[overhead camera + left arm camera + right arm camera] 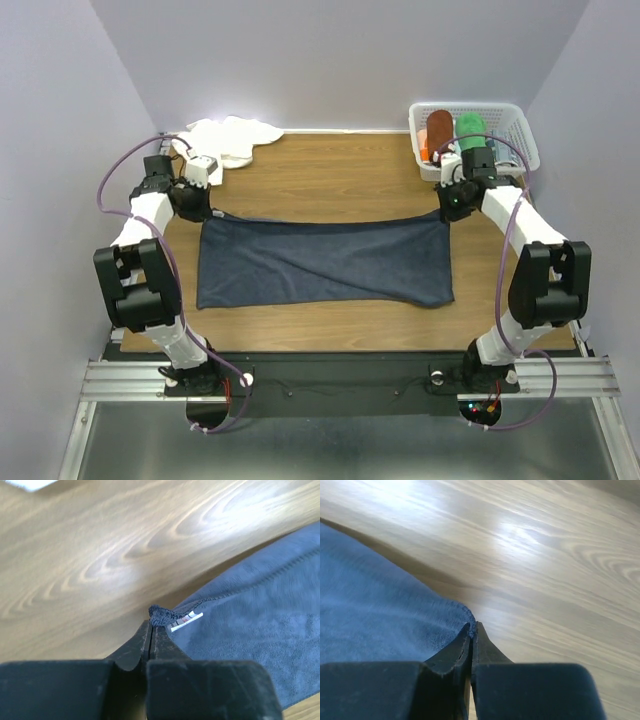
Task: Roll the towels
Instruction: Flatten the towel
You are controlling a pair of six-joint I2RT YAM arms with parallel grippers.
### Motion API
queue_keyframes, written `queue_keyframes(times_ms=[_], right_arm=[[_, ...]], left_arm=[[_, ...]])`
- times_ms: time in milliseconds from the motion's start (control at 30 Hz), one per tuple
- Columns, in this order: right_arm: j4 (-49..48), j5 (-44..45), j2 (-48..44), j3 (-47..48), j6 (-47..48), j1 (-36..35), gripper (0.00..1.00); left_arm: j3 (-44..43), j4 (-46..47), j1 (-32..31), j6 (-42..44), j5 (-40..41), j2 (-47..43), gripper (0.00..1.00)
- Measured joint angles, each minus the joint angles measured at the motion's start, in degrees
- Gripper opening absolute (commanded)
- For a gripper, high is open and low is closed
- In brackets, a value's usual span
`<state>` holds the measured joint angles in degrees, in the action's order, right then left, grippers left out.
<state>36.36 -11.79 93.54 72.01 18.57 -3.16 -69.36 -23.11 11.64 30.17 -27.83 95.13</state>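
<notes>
Blue-grey towel (325, 262) lies spread on the desk (330, 170), its far corners pinched by the clamped-shut left tool (151, 626) and right tool (472, 630). Both bites look tiny, right on the hem, so a hard tug could slip a corner and skew the roll. White towel (232, 138) sits bunched far-left, basket (515, 128) far-right, neither really in the way.

Wood-grain table (330, 175), pale brown, boxed in by plain grey walls (340, 60). At far right corner, white lattice basket (522, 140); holds, side by side, rust-brown rolled towel (438, 127) and bright green rolled towel (470, 124). Along near edge, metal rail (120, 378).
</notes>
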Motion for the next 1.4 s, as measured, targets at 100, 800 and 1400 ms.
queue_keyframes(times_ms=[100,800,1400], right_arm=[[-0.52,1.03,2.71,1.68,0.81,1.7,0.01],[-3.39,3.85,17.57,15.56,2.54,1.7,0.74],[23.32,-7.32,1.62,-9.49,17.49,1.68,0.25]], left_arm=[[-0.94,1.03,-0.68,-0.52,-2.14,2.03,0.0],[-17.84,5.16,-5.66,-5.16,0.79,19.8,0.49],[14.38,-6.01,-2.91,7.02,6.08,-5.38,0.36]])
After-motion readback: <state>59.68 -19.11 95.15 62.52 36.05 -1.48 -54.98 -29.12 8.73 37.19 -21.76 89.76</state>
